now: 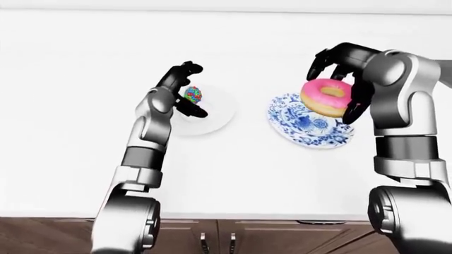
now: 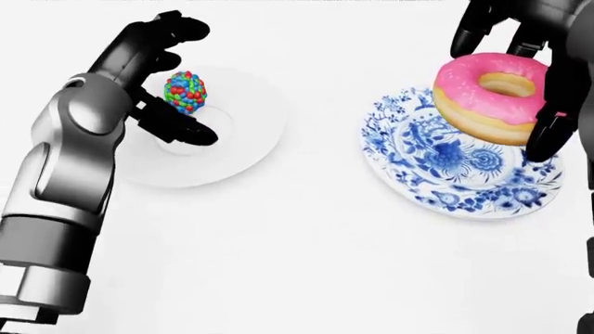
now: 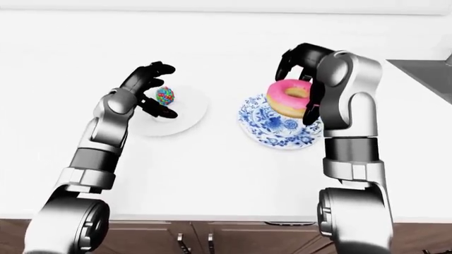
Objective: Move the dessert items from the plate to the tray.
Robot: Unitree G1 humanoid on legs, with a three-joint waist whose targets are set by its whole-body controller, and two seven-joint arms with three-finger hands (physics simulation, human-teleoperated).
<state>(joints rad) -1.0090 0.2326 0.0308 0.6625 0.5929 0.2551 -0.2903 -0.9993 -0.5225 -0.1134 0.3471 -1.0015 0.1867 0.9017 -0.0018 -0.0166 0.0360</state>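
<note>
White tray (image 2: 243,149) holds sprinkle ball (image 2: 184,91), left hand (image 2: 163,76) spread around it; right hand (image 2: 529,62) pinching pink donut (image 2: 492,87) above blue-patterned plate (image 2: 446,174); eye views alone show cabinet fronts (image 1: 268,238).

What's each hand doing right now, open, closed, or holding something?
Left hand: open, fingers spread around the sprinkle ball on the white dish.
Right hand: closed on the pink donut, above the blue plate.
</note>
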